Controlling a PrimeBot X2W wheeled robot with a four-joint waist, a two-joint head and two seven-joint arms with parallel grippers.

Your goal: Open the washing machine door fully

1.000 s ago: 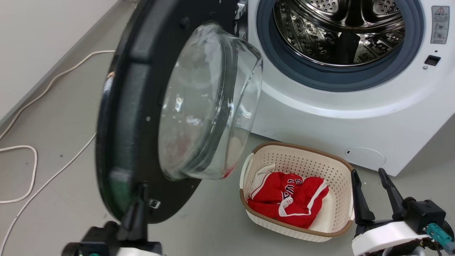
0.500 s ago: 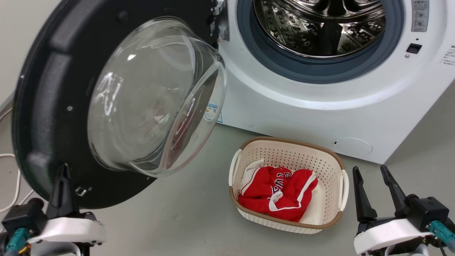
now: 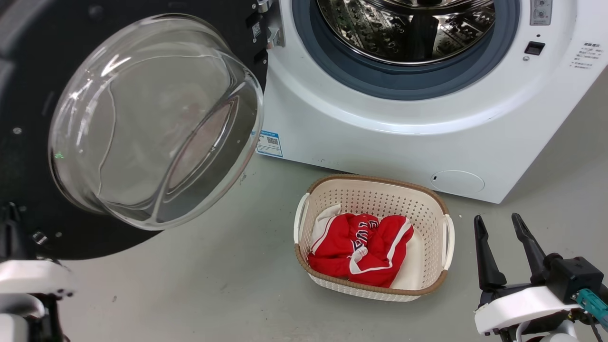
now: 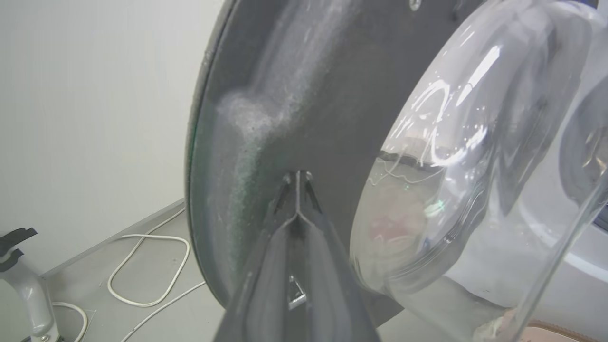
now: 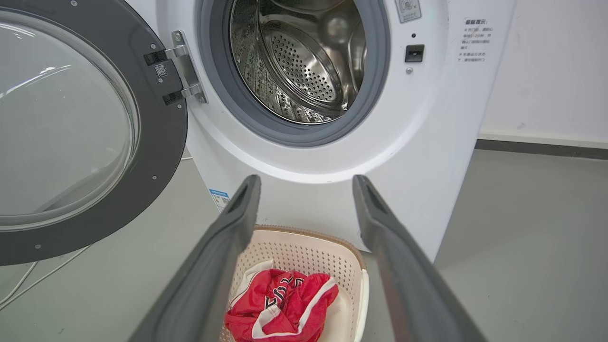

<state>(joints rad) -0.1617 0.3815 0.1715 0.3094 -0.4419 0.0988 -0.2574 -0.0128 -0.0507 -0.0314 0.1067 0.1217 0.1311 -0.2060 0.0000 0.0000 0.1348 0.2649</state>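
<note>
My head camera looks forward and down from above, on the washing machine (image 3: 380, 128) front and the basket (image 3: 380, 199) left of the right gripper (image 3: 496, 219). My left wrist camera sits very close, facing the washing machine door (image 4: 308, 95) just beyond the left gripper (image 4: 297, 178) and its closed tips. My right wrist camera looks nearly level from farther back, between spread jaws, sharing door, drum (image 5: 304, 71) and basket with the head view.

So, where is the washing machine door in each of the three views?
Head view: the washing machine door covers the left side.
Left wrist view: the door crosses the middle, seen at an angle.
Right wrist view: the door is at the left edge.
Shared landmark: its clear glass bowl.
</note>
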